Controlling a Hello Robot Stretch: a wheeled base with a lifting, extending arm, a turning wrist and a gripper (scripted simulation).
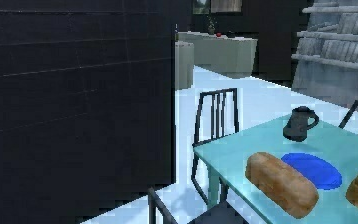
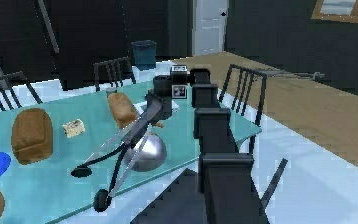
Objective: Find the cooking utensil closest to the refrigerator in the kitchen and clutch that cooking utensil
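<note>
My tool reaches out low over the glassy teal desk, its two thin fingers slanting toward the arm side view's lower left. I cannot tell whether they are spread or pressed together.

Just beside them, on the desk near its edge on my side, sits a silvery rounded thing. It is a shiny grey dome, bright on top and darker beneath. I can't make out a handle apart from my own fingers, so I can tell neither its long axis nor which way it points. Because it lies right at my tool, I cannot say whether I hold anything.

Farther along the desk lie a large brown loaf, a smaller loaf and a pale slice between them. In the forward view a dark jug stands beyond a blue plate, with a black chair at the desk's far end.
</note>
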